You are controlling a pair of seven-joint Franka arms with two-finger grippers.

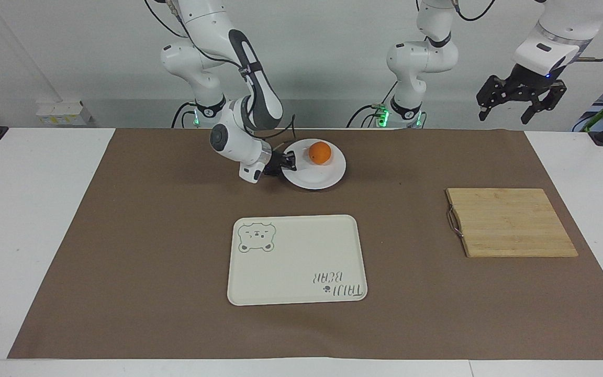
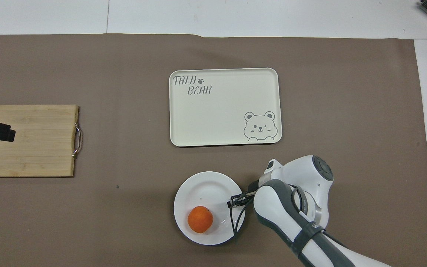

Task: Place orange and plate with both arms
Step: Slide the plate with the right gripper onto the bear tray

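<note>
1. In the facing view's upper middle, the right gripper point(image 1: 289, 161) is clamped on the plate point(image 1: 316, 178) rim; the fingertips are hard to make out.
2. The orange point(image 1: 320, 153) sits on that plate, above the tray point(image 1: 296, 259).
3. At lower right lies the cutting board point(image 1: 511, 222).
4. At upper right, the left gripper point(image 1: 506, 113) hangs spread wide, holding nothing; overhead, the frame edge cuts it off.
</note>
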